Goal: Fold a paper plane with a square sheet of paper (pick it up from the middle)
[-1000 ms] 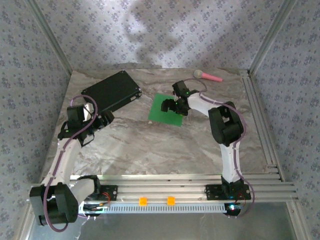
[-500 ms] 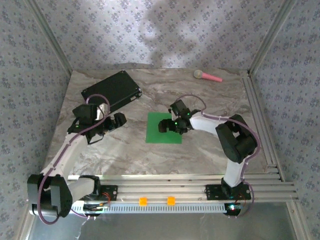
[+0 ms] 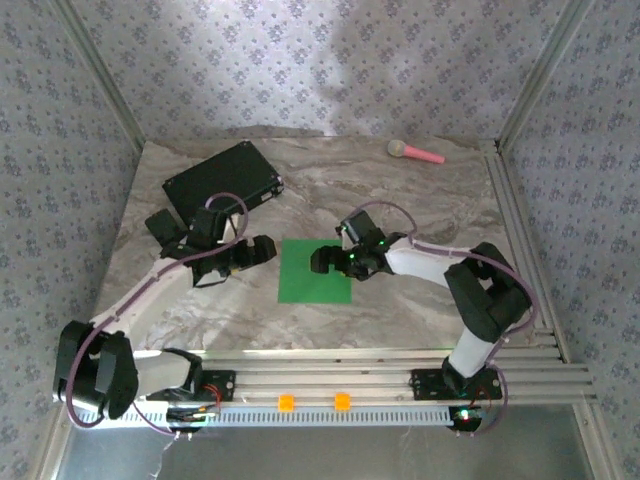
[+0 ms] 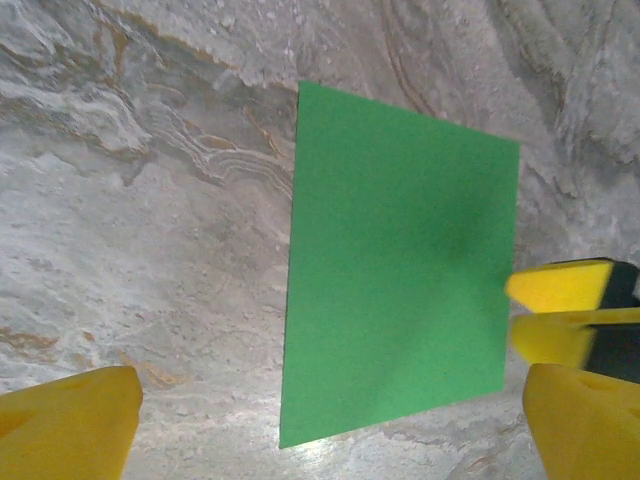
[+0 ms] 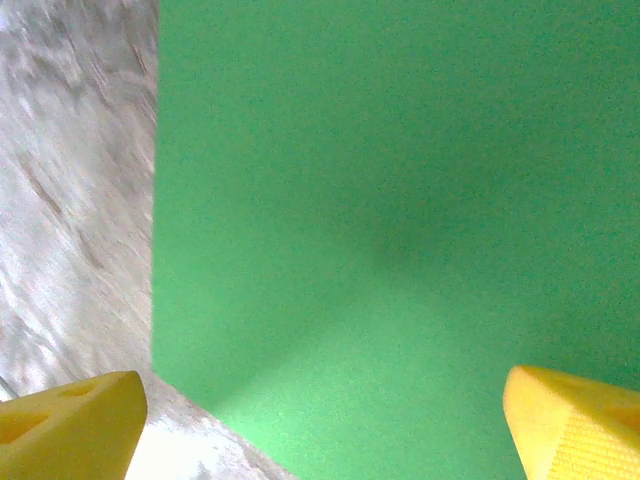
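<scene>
The square sheet of paper (image 3: 305,282) lies flat and unfolded on the marble table, bright green. My right gripper (image 3: 323,260) is low over its right part, jaws open, with a yellow fingertip on either side of the green surface (image 5: 400,200). Its midpoint (image 5: 320,425) is above the sheet's right half. My left gripper (image 3: 264,246) hovers open just left of the sheet. In the left wrist view the sheet (image 4: 400,270) lies ahead of my left gripper (image 4: 330,425), and the right gripper's yellow fingers (image 4: 560,285) rest at its right edge.
A black rectangular case (image 3: 222,180) lies at the back left, behind the left arm. A pink-handled microphone toy (image 3: 415,152) lies at the back right. An aluminium rail (image 3: 520,240) runs along the table's right side, and more rails (image 3: 350,365) along the near edge.
The sheet has slid toward the near left together with my right gripper. My left arm has swung right, from beside the black case up to the sheet's left edge.
</scene>
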Robot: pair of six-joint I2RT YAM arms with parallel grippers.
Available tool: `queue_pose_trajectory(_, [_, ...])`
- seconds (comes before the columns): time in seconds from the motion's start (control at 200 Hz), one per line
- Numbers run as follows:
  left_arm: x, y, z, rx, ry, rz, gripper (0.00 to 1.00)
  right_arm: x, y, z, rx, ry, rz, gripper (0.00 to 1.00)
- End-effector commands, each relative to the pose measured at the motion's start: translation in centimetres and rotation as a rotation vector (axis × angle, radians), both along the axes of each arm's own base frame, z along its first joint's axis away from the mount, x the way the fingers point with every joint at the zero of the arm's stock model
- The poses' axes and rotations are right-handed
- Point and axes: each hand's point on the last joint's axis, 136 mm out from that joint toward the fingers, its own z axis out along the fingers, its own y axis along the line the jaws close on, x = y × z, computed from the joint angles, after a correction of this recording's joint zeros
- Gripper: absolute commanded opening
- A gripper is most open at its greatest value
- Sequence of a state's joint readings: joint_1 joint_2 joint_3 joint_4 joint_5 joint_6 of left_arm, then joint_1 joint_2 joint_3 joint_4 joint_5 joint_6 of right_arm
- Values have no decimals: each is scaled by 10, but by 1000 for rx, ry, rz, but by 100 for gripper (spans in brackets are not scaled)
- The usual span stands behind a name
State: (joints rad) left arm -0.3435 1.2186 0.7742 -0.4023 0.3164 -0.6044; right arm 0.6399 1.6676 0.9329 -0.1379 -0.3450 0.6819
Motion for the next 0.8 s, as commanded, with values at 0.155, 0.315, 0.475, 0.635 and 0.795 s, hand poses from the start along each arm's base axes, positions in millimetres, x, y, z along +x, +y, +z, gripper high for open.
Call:
queue_pose_trajectory(0.155, [8, -27, -7, 42, 43, 23, 93, 21, -98, 5, 25, 5, -369, 96])
queue_pose_trajectory(0.315, [15, -55, -21, 111, 104, -14, 90, 15, -152, 8, -39, -36, -500, 98])
queue_pose_trajectory(0.475, [21, -86, -34, 244, 156, -69, 90, 15, -179, 21, -76, -114, -570, 99])
queue_pose_trajectory(0.635, [23, -111, -51, 292, 213, -101, 88, 14, -185, 26, -86, -135, -575, 99])
queue_pose_trajectory(0.795, [24, -116, -56, 373, 227, -109, 90, 11, -184, 24, -93, -131, -547, 99])
